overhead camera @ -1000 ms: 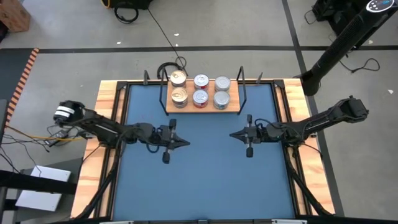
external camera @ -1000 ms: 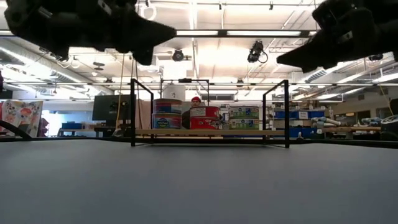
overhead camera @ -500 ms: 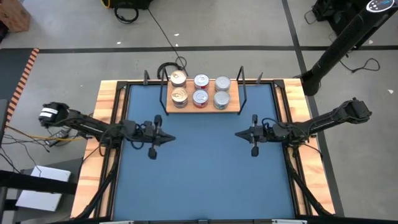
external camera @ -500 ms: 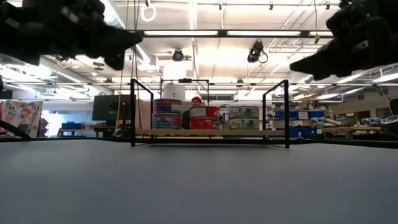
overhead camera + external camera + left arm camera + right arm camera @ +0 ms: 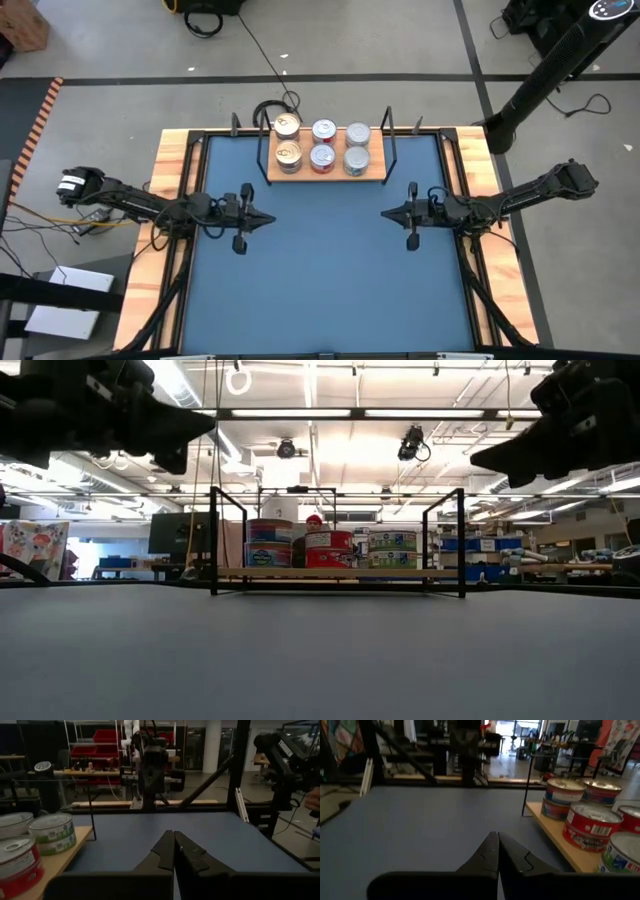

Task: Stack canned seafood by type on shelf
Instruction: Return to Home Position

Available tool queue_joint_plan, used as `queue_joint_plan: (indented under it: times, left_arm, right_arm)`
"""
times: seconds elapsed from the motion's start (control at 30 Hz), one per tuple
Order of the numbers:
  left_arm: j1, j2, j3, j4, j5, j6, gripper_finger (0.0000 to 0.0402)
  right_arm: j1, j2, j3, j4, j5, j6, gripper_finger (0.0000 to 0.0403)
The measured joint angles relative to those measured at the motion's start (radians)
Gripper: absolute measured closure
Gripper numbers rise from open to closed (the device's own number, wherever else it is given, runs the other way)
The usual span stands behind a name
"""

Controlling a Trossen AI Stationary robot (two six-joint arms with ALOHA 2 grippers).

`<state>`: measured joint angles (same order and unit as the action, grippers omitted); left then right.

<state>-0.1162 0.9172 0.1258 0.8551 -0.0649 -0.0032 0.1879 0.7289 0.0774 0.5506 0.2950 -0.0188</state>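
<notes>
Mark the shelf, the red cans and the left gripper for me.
shelf point(image 5: 325, 178): high view, bare front edge of the wood board.
red cans point(image 5: 328, 549): low view, red side of the middle stack.
left gripper point(image 5: 173, 835): left wrist view, where its shut fingers meet at the tips.

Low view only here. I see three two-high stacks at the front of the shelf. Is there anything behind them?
Observer: Yes. From above, the shelf shows six can tops in two rows of three.
Operator: Are the fingers holding anything?
Observer: No. The wrist views show the left gripper and right gripper with fingers shut, empty.
Operator: Where do they hang?
Observer: Over the blue table, in front of the shelf's two ends, touching nothing.
</notes>
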Motion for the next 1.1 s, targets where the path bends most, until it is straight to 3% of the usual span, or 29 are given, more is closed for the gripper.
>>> queue_joint_plan:
  times: [0.4,0.7,1.1]
  left_arm:
    - [0.000,0.009,0.003,-0.023,-0.001,-0.006,0.0396]
    - [0.067,-0.017,0.003,-0.102,0.105,-0.052,0.0400]
    - [0.143,-0.169,0.000,-0.260,0.146,-0.021,0.0400]
  right_arm:
    - [-0.002,0.000,-0.001,0.017,0.002,-0.008,0.0383]
    - [-0.002,0.000,-0.001,0.016,0.003,-0.043,0.0398]
    - [-0.002,-0.051,-0.001,-0.055,0.003,-0.054,0.0401]
